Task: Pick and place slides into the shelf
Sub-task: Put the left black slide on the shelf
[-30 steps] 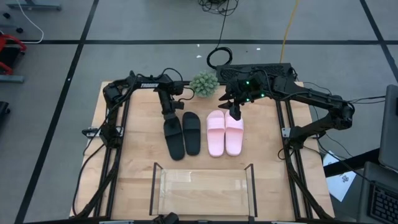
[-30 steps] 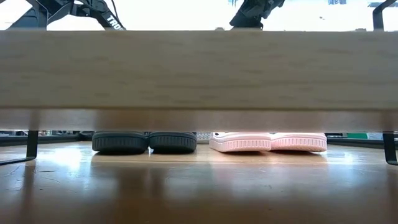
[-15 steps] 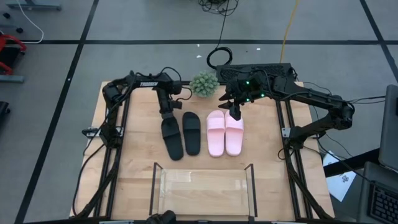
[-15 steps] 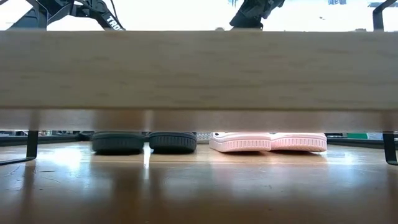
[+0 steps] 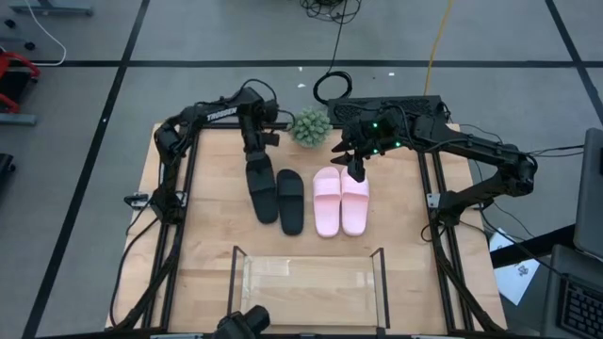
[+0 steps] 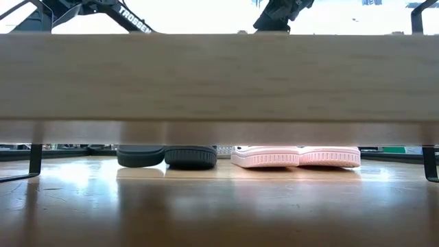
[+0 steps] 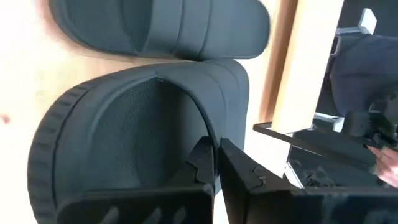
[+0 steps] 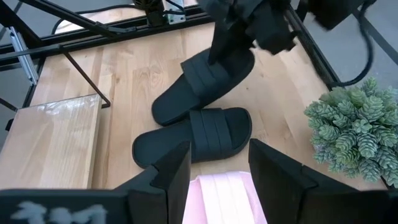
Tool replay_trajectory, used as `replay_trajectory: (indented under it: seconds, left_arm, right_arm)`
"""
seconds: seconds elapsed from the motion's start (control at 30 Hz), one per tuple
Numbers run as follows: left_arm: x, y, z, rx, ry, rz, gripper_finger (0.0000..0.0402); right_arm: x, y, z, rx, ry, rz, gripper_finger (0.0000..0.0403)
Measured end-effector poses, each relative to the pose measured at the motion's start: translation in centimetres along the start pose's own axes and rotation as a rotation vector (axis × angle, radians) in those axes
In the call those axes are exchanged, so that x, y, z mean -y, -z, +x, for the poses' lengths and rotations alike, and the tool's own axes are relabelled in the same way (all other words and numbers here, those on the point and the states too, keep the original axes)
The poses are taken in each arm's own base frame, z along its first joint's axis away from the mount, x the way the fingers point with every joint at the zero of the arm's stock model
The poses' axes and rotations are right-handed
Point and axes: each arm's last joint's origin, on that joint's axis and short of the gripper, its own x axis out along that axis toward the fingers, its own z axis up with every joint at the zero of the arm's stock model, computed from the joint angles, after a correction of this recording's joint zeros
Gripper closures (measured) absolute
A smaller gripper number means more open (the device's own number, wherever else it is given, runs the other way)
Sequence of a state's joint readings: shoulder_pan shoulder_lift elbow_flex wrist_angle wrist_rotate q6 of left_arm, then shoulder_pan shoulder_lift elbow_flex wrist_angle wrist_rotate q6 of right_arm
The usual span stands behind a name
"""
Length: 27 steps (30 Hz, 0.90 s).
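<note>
Wooden shelf with black uprights (image 5: 309, 287) sits empty at lower centre of the high view. Above it, left end effector (image 5: 256, 162) has just clamped shut on the outer matte black slide (image 5: 261, 192), tilting it off the bench (image 5: 207, 235); pick begun. Right end effector (image 5: 355, 168) hangs part open, empty, over the pale pink pair (image 5: 340, 201).

Bare table (image 5: 212, 245) before shelf (image 5: 306, 282) — plant (image 5: 309, 126) (behind slides (image 5: 301, 196)) doesn't obstruct.
</note>
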<state>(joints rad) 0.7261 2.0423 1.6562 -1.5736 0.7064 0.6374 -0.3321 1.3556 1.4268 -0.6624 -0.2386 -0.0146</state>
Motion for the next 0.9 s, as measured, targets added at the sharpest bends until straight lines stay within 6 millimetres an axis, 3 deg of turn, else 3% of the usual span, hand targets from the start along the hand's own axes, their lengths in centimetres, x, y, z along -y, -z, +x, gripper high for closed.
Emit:
replay_trajectory:
  seconds: [0.17, 0.57, 0.9]
  left_arm:
    - [1.5, 0.5, -2.1, 0.066, -0.044, 0.013, 0.0401]
    - [5.0, 3.8, -6.4, 0.19, -0.172, -0.031, 0.0401]
    - [10.4, 6.1, -7.9, 0.311, -0.174, -0.031, 0.0402]
  right_arm:
    - [0.0, 0.0, 0.0, 0.0, -0.001, -0.004, 0.025]
    - [0.0, 0.0, 0.0, 0.0, -0.002, -0.031, 0.025]
    - [0.0, 0.0, 0.0, 0.0, -0.002, -0.05, 0.025]
